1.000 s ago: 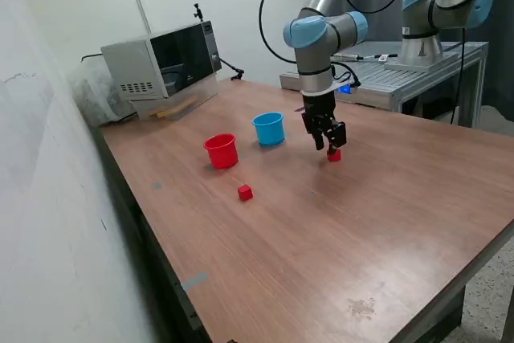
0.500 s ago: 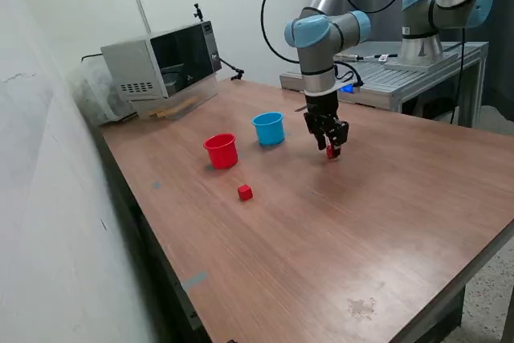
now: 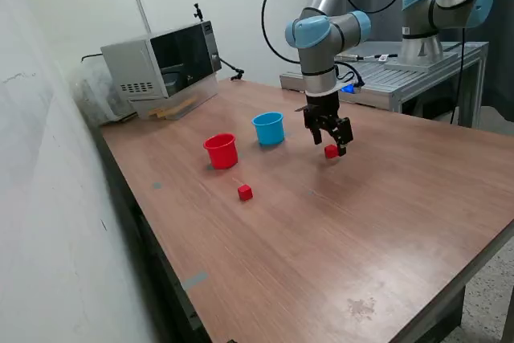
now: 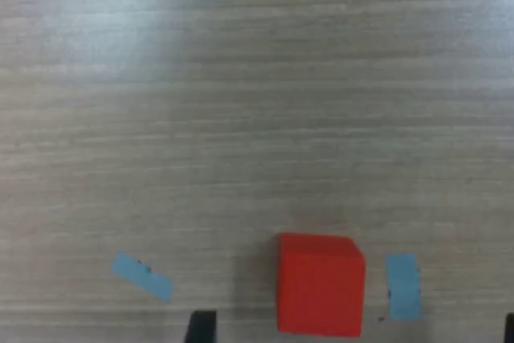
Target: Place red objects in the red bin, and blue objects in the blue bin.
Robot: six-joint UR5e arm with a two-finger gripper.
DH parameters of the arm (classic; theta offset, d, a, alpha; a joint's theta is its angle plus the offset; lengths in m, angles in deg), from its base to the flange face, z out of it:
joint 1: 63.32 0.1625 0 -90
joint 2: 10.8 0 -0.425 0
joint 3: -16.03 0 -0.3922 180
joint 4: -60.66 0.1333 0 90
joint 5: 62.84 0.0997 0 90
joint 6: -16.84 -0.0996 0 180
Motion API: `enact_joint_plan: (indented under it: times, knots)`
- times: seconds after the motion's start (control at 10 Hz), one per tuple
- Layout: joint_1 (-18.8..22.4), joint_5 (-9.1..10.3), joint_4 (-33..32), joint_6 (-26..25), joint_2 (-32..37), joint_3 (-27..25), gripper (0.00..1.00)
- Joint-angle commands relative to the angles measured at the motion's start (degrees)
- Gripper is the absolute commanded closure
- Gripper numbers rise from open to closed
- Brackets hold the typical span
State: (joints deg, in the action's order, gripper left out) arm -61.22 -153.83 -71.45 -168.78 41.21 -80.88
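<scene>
My gripper [image 3: 332, 142] hangs low over the table, to the exterior view's right of the light-blue cup [image 3: 269, 128]. One tiny red cube [image 3: 331, 151] sits just under it. In the wrist view this cube [image 4: 320, 295] lies between my two dark fingertips [image 4: 201, 328], which stand far apart and do not touch it, so the gripper is open. A second red cube [image 3: 245, 192] lies in front of the red cup [image 3: 221, 150]. No dark-blue cubes are in view.
A microwave [image 3: 161, 62] stands at the back on the exterior view's left. A second arm's metal stand [image 3: 418, 70] is behind the table. Small blue tape marks [image 4: 141, 276] are stuck on the wood beside the cube.
My gripper has risen a little. The red cube under it sits marginally further back than a second ago.
</scene>
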Motion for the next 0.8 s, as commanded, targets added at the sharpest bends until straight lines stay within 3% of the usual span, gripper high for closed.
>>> enact_joint_plan:
  times: [0.0,0.4,0.5,0.7]
  knots:
    - [-0.1,-0.07,0.0,0.0,-0.1,-0.4,0.00]
    - [-1.4,-0.15,-0.2,0.1,0.0,-1.0,0.00]
    - [-1.4,-0.24,-0.2,0.2,0.0,-1.3,1.00]
    - [-1.1,-0.15,-0.2,1.0,0.1,-1.8,1.00]
